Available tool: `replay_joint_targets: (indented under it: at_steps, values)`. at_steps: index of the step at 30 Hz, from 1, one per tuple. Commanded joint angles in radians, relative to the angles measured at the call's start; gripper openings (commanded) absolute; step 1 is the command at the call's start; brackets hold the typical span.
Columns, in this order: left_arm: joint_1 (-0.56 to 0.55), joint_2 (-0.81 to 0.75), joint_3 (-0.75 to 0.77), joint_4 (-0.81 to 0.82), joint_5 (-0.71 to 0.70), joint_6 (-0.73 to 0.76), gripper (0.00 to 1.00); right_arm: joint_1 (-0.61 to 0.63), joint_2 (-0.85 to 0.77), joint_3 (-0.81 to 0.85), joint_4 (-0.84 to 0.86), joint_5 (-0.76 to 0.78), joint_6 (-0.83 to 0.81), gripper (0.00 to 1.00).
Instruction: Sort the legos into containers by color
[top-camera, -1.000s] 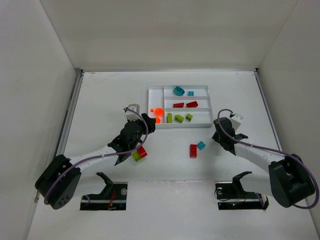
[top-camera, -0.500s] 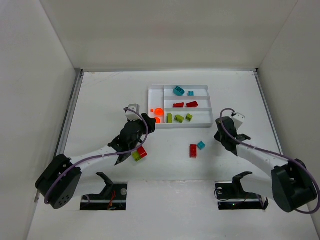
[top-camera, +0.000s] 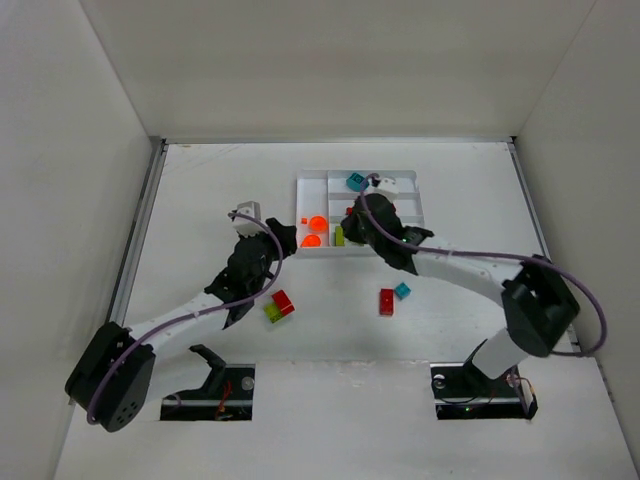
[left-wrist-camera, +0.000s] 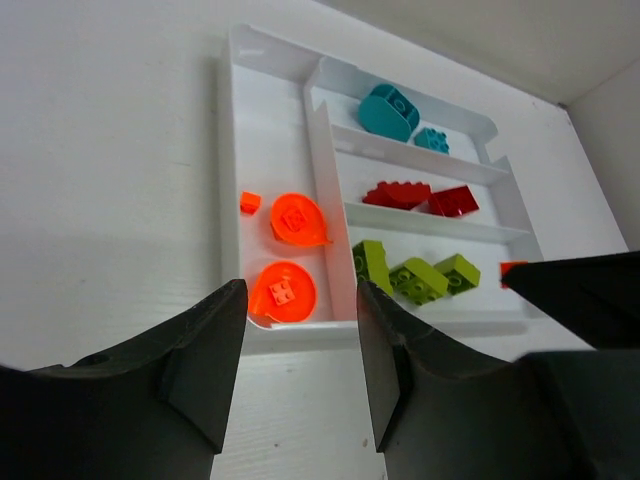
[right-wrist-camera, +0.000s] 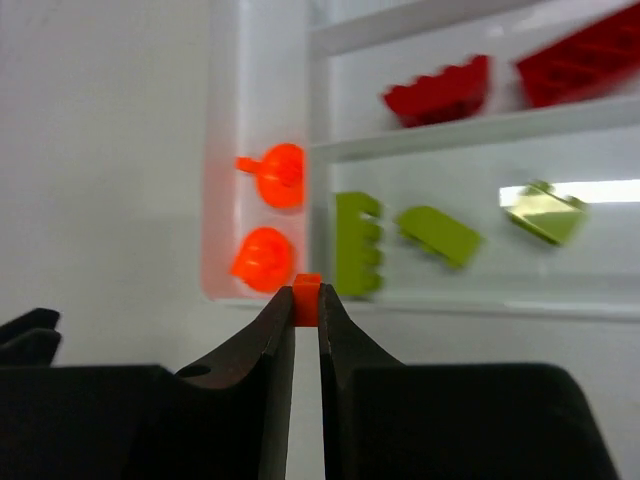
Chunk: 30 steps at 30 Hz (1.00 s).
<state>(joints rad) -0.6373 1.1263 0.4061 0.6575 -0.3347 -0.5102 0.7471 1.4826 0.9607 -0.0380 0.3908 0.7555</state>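
The white tray (top-camera: 408, 250) holds two orange rounds (top-camera: 314, 222) in its side section, teal pieces (top-camera: 355, 181) in the far slot and green bricks (top-camera: 339, 236) in the near slot. My right arm hides the middle slot from above. My right gripper (top-camera: 349, 228) is shut on a tiny orange brick (right-wrist-camera: 307, 298) and holds it over the tray's near rim, between the orange rounds (right-wrist-camera: 263, 259) and a green brick (right-wrist-camera: 358, 245). My left gripper (top-camera: 280, 238) is open and empty, just short of the tray's near left corner (left-wrist-camera: 240, 335).
Loose on the table in front of the tray lie a red brick (top-camera: 386, 301), a teal brick (top-camera: 402, 290), and a red brick (top-camera: 284, 303) touching a green one (top-camera: 271, 312). Red bricks (left-wrist-camera: 400, 194) lie in the middle slot. White walls enclose the table.
My right arm has swung from right of the tray leftwards over it, its gripper now at the near left part. My left gripper has drawn back a little to the left.
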Motion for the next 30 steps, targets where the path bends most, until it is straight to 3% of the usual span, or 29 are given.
replay_joint_targets:
  at_steps: [1, 9, 15, 20, 25, 30]
  values:
    - [0.053, -0.068, -0.007, -0.019, -0.047, -0.011, 0.46, 0.030, 0.164, 0.171, 0.121, -0.069, -0.024, 0.15]
    - [0.143, -0.077, -0.010, -0.097, -0.067, -0.068, 0.48, 0.042, 0.421, 0.374, 0.125, -0.098, -0.027, 0.17]
    - [0.141, -0.014, 0.025, -0.137, -0.078, -0.082, 0.50, 0.042, 0.459, 0.397, 0.138, -0.098, -0.025, 0.41]
    - [0.136, -0.008, 0.031, -0.140, -0.089, -0.077, 0.52, 0.042, 0.406, 0.366, 0.142, -0.092, -0.047, 0.47]
    - [0.130, -0.017, 0.043, -0.154, -0.105, -0.083, 0.53, 0.097, 0.259, 0.212, 0.162, -0.087, -0.099, 0.38]
    - [0.123, -0.002, 0.100, -0.243, -0.168, -0.114, 0.44, 0.243, 0.105, -0.008, 0.230, -0.076, -0.140, 0.40]
